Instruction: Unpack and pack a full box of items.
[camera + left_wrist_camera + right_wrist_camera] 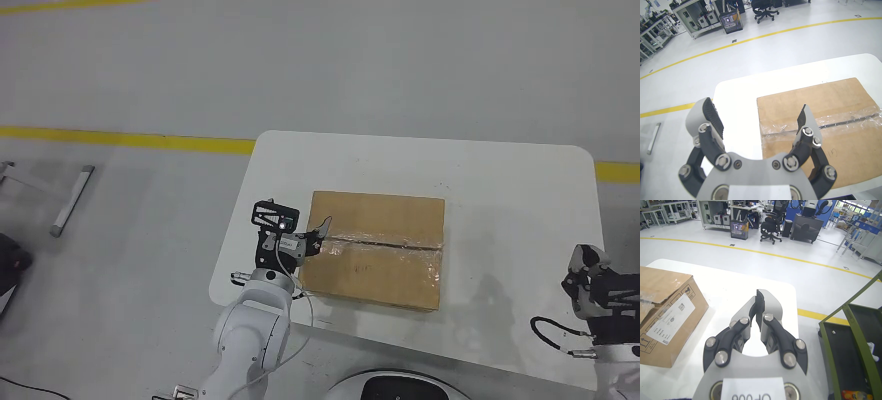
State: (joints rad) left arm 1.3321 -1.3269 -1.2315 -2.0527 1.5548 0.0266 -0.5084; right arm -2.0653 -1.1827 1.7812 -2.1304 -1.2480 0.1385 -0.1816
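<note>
A closed brown cardboard box (375, 250) lies flat near the middle of a white table with rounded corners (520, 180). A strip of clear, crinkled plastic tape (390, 245) runs along the box's top seam, where the two flaps meet, and folds down over its ends. A white printed label (671, 323) is stuck to one short side of the box.

The left gripper (755, 106), a grey metal claw with black ribbed pads, hovers at the box's opposite short end, by the end of the taped seam. Its claw is spread wide and holds nothing. One finger (805, 117) is above the box top close to the tape; the other is above bare table beside the box. Whether it touches the cardboard cannot be told.

The right gripper (758, 308) is by the table's far right edge, well apart from the box. Its claw is pressed together, pads meeting, with nothing between them.

Beside the table on that side stands an olive-green framed cart with black shelves (831, 351). A yellow line (120, 138) crosses the pale floor beyond the table.
</note>
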